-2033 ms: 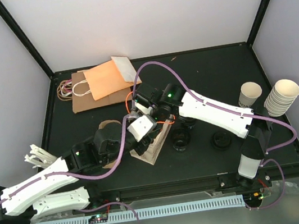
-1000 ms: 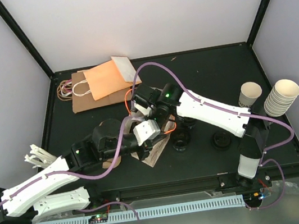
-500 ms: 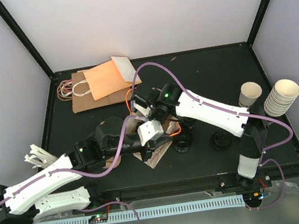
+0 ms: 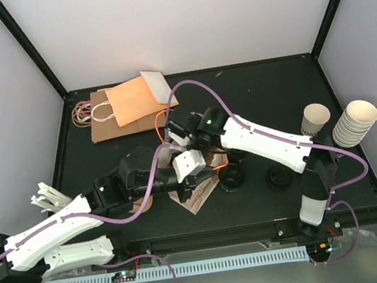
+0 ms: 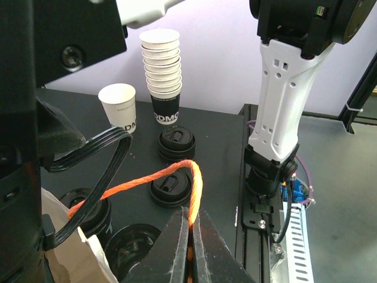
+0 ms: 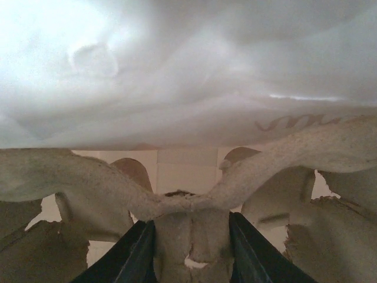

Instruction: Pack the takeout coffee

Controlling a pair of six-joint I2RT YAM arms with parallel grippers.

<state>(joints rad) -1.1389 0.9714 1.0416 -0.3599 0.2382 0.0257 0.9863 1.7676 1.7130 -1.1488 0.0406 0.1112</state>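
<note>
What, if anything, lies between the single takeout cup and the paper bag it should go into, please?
The right arm's white forearm stretches across that path, and black lids lie scattered between the takeout cup and the bag. Nothing else visible blocks the way.

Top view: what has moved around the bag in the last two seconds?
The left gripper, shut on the bag's orange handle, slid rightward, pulling the paper bag slightly right and nearer. The right gripper kept its grip on the pulp carrier. Takeout cup, cup stack and lids stayed put.
</note>
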